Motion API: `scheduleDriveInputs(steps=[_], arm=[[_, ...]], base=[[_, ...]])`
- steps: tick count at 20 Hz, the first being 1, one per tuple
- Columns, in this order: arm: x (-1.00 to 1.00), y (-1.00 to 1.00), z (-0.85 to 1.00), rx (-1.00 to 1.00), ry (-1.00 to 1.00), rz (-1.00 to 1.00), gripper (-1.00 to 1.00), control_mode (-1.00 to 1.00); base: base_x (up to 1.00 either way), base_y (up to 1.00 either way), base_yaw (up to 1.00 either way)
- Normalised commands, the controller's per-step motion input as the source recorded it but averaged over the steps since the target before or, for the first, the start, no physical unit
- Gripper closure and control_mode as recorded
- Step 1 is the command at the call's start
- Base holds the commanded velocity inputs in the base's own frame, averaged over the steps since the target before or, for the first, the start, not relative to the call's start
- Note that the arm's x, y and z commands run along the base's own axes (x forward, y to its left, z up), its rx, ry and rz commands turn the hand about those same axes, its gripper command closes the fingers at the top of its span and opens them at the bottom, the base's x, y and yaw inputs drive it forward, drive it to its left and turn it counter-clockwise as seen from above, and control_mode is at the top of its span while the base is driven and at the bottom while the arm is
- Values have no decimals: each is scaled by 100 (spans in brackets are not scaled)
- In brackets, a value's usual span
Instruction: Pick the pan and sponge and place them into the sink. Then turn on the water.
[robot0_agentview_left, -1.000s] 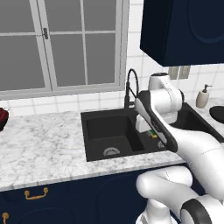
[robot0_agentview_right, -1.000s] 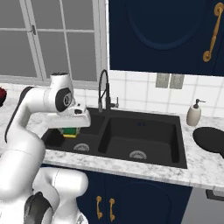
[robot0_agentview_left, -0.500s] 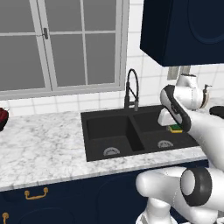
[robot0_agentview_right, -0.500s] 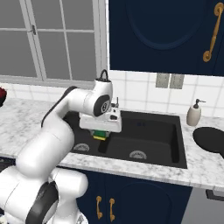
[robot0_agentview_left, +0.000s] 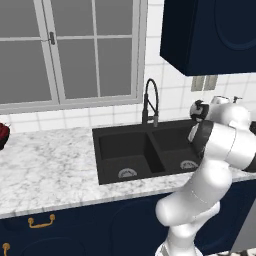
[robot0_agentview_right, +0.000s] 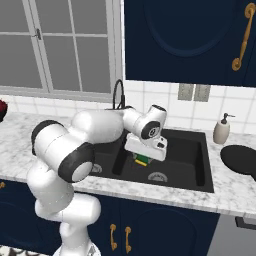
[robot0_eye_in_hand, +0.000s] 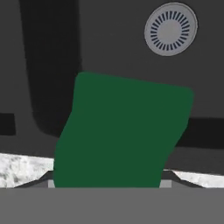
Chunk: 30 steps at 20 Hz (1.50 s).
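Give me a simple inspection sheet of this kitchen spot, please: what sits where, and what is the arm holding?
Surface: marble counter around a black double sink.
Job's things: sponge held above the sink's right basin; pan on the counter right of the sink; no water runs from the faucet.
Clutter: soap bottle by the wall; dark red object at far left.
Grippers: gripper closed on the sponge.
Cables: nothing seen.
Surroundings: window, white tiles, navy cabinets.

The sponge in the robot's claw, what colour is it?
The sponge is dark green on top; the hand view shows it best.
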Motion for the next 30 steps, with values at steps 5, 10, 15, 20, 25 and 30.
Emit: scheduleDriveInputs(steps=[5,10,15,20,25,30], arm=[[40,-8,-47,-1,6,0,100,-100],[22,-7,-40,-18,2,-1,100,-100],[5,0,-56,-14,0,0,100,-100],[6,0,-53,-7,0,0,100,-100],[10,0,-53,-4,0,0,100,-100],[9,0,-45,0,0,0,100,-100]], base=[[0,0,0],[0,0,0],[0,0,0],[0,0,0],[0,0,0],[0,0,0]])
